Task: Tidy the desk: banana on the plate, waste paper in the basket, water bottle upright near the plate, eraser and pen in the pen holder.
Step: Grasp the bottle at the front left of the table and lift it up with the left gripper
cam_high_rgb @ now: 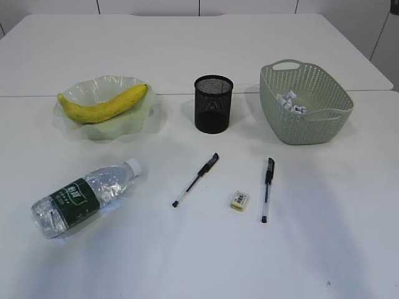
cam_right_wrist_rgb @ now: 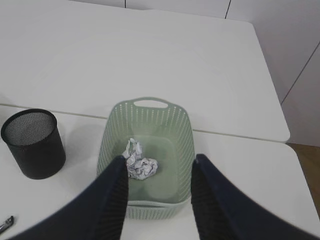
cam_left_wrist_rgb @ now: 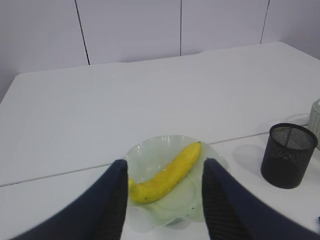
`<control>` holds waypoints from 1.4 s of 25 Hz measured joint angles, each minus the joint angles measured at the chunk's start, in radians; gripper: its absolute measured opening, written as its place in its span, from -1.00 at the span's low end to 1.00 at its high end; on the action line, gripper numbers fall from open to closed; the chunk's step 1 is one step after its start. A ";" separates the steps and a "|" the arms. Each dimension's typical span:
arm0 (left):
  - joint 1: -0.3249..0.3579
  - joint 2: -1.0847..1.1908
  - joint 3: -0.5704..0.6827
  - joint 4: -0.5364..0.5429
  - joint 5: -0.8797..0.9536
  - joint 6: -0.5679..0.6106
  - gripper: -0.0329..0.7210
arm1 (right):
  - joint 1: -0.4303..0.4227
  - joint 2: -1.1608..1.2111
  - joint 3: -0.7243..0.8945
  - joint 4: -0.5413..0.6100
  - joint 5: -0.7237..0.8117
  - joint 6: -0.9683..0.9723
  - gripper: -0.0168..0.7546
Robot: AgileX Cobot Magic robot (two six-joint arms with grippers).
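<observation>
Taking the pen holder [cam_high_rgb: 213, 103] as landmark: the plate [cam_high_rgb: 134, 118] sat left of it w/ the banana [cam_high_rgb: 103, 104] already laid across it, prob. done. The basket [cam_high_rgb: 305, 121] stood right of it, crumpled waste paper [cam_high_rgb: 290, 102] inside. The holder itself looked empty.

In front of it lay two pens [cam_high_rgb: 196, 180] [cam_high_rgb: 267, 189] & the eraser [cam_high_rgb: 239, 200] between them; water bottle [cam_high_rgb: 85, 197] on its side, front-left, still to be stood up.

Left gripper [cam_left_wrist_rgb: 162, 200] hung short of the plate, jaws apart, holding nothing; right gripper [cam_right_wrist_rgb: 156, 200] likewise short of the basket.

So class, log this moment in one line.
banana: on plate | paper: in basket | water bottle: lying | grippers: open
</observation>
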 joint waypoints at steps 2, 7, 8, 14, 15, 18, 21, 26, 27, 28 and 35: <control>0.000 0.000 0.000 0.000 -0.002 0.000 -0.01 | 0.000 -0.032 0.070 -0.007 -0.041 0.000 -0.14; 0.000 0.000 0.000 0.000 -0.002 0.000 -0.01 | 0.000 -0.075 0.186 -0.013 -0.080 0.000 -0.14; 0.000 0.000 0.000 0.000 -0.002 0.000 -0.01 | 0.000 -0.085 0.200 -0.013 -0.085 0.000 -0.14; 0.000 0.000 0.000 0.005 0.002 0.000 -0.01 | 0.000 -0.135 0.281 -0.015 -0.119 0.000 -0.17; 0.000 0.000 0.000 0.015 0.004 0.000 -0.01 | 0.000 -0.139 0.291 -0.015 -0.123 0.000 -0.17; 0.000 0.000 0.009 0.030 0.004 0.000 -0.01 | 0.000 -0.153 0.334 -0.012 -0.135 0.000 -0.17; 0.000 0.000 0.042 0.042 -0.008 0.000 -0.01 | 0.000 -0.165 0.372 0.008 -0.138 0.000 -0.17; 0.000 0.000 0.134 0.048 -0.122 0.000 -0.01 | 0.000 -0.188 0.421 0.026 -0.145 0.000 -0.17; 0.000 0.000 0.151 0.052 -0.158 0.000 -0.01 | 0.000 -0.193 0.428 0.031 -0.145 0.000 -0.17; 0.000 0.000 0.166 0.056 -0.184 0.000 -0.01 | 0.000 -0.196 0.434 0.033 -0.145 0.000 -0.17; 0.000 -0.001 0.214 0.131 -0.298 0.000 -0.01 | 0.000 -0.208 0.442 0.037 -0.145 0.000 -0.17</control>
